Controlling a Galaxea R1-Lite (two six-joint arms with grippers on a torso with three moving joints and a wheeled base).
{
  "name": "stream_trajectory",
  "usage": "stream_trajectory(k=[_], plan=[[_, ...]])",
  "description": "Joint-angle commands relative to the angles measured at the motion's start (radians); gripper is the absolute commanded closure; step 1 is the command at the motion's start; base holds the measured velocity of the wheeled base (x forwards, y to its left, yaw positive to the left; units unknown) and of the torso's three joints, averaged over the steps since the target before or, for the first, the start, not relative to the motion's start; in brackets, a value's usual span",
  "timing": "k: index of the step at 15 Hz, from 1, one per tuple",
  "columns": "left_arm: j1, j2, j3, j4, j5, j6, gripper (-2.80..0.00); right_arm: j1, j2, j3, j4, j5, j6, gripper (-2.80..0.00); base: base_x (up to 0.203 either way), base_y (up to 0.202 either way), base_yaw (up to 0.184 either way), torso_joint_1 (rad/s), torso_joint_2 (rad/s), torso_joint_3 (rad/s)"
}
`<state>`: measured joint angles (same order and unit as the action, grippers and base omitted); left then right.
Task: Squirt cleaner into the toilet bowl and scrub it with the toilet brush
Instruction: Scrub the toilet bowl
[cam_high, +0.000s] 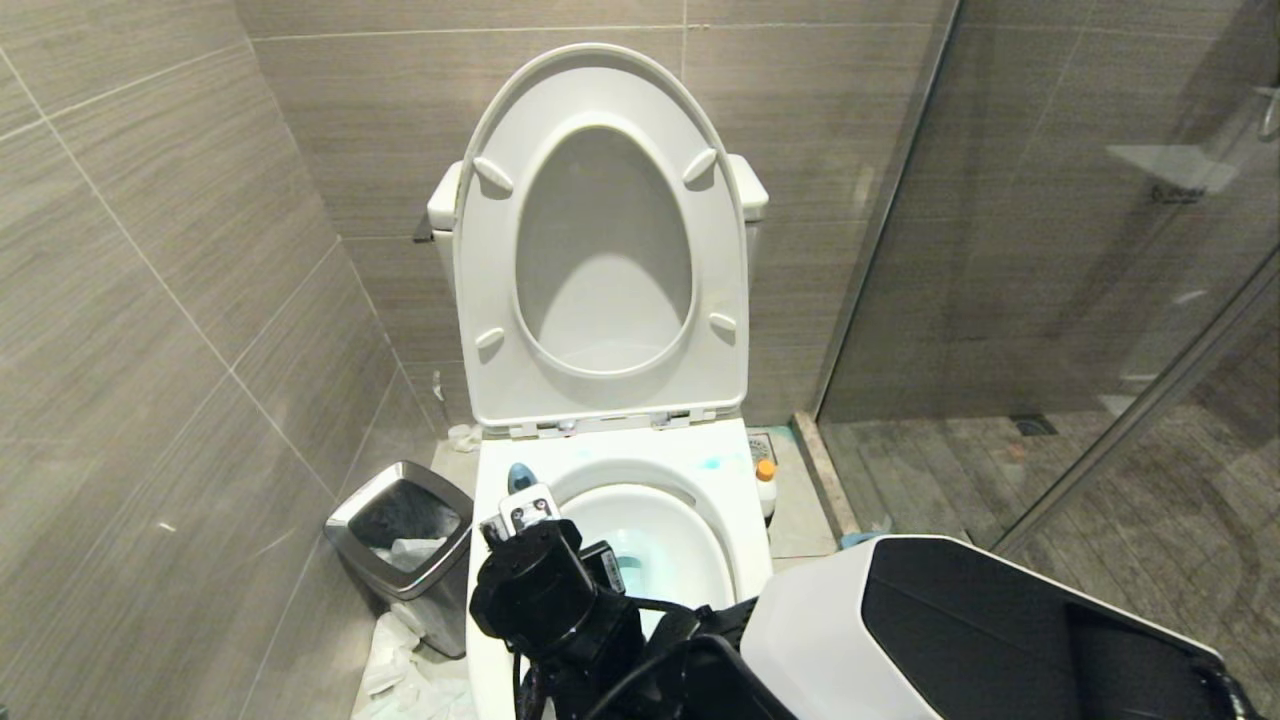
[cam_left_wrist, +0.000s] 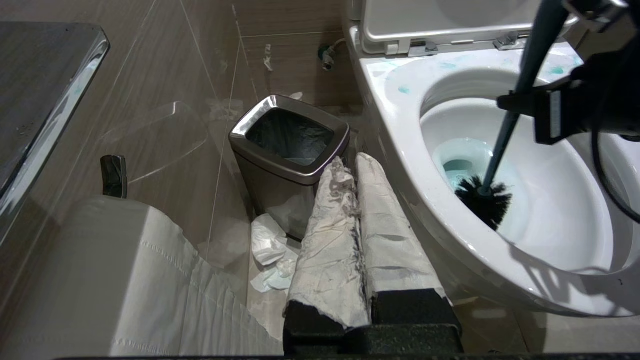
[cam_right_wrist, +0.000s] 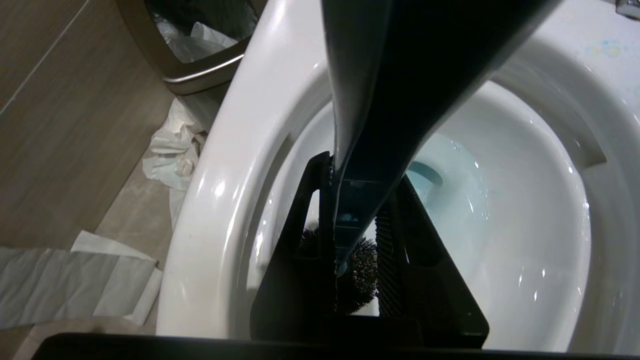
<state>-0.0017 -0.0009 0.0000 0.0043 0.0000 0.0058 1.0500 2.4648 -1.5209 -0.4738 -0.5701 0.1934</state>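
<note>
Nearest the robot, the right gripper (cam_right_wrist: 357, 235) reaches over the bowl's near-left rim, its black ribbed jaws pinching the toilet brush (cam_left_wrist: 505, 140) on its slim teal handle. The handle slants down into the toilet bowl (cam_left_wrist: 400, 165), and the dark, bristly head rests low on the inner wall on the bowl's left side, just beside the water.

The cleaner (cam_left_wrist: 452, 157) looks already squirted: the pooled water is tinted turquoise, and pale blue smears and drops mark the flat rim toward the hinges. Scrubbing seems to be under way rather than finished; most of the glossy white ceramic wall shows no sign of being covered yet, and the brush will still have to go back to its holder, which is mostly hidden behind the right arm.

The left gripper (cam_left_wrist: 357, 220) is parked outside the bowl on its left, its paper-wrapped fingers pressed together and holding nothing.

Further off, a square chrome-rimmed bin (cam_high: 402, 537) stands on the floor by the bowl's left side, with crumpled tissue (cam_high: 400, 665) around it. At the back the smooth plastic seat and lid (cam_high: 600, 250) stand upright against the cistern, with grey tiled wall behind.
</note>
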Motion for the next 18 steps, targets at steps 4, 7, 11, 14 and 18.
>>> stream_trajectory(k=[4,7,11,14,18], plan=[[0.000,0.001,0.000,0.000,-0.001,0.002,0.00,0.008,-0.163,0.308,-0.174,-0.005,0.007,0.00,0.000,0.000,0.000,0.000,0.00,0.000],[0.000,0.001,0.000,0.000,-0.002,0.002,0.00,-0.012,-0.214,0.414,-0.242,-0.009,0.008,0.00,0.000,0.000,0.000,0.000,0.00,0.000],[0.000,0.001,-0.001,0.000,-0.002,0.005,0.00,-0.063,-0.261,0.495,-0.282,-0.011,0.008,0.00,0.000,0.000,0.000,0.000,0.00,0.000],[0.000,0.001,-0.002,0.000,-0.002,0.005,0.00,-0.110,-0.277,0.510,-0.282,-0.013,0.006,0.00,0.000,0.000,0.000,0.000,0.00,0.000],[0.000,0.001,-0.001,0.000,-0.002,0.005,0.00,-0.182,-0.264,0.497,-0.282,-0.011,-0.010,0.00,0.000,0.000,0.000,0.000,0.00,0.000]])
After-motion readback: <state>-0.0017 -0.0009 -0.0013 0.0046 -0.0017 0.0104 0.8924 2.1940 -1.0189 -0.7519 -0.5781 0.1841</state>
